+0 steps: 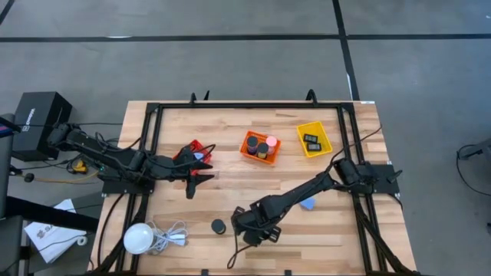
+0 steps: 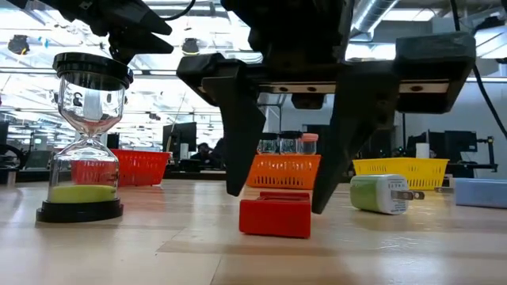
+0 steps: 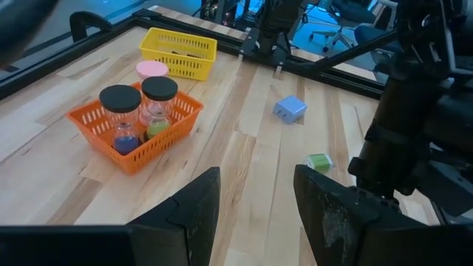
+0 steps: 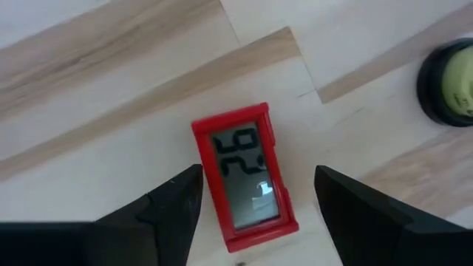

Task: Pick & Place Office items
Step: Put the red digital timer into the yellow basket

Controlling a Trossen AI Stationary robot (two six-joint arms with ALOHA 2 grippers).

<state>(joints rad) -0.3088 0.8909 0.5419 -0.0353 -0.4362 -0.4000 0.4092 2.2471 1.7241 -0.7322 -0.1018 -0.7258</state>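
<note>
Red digital timer (image 4: 247, 177) lies flat between the spread-apart, ungripping right claw (image 4: 255, 203) fingers.

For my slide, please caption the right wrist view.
Open right gripper poised over a red timer on the table.

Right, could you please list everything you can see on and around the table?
Table: one, light wood.
Red basket: one, beside the left end effector.
Orange basket: one, mid-table.
Basket hourglasses: three, two black-capped, one pink-capped, upright in the orange basket.
Yellow basket: one, right of the orange basket.
Black pieces: two, in the yellow basket.
Loose hourglass: one, black ends, green sand, standing.
Timer: one, red, lying flat.
Plug adapter: one, green and white, on its side.
Blue block: one, beside the right arm.
Globe: one, white, corded, front left.
Left end effector: open, empty.
Right end effector: open, straddling the timer.
</note>
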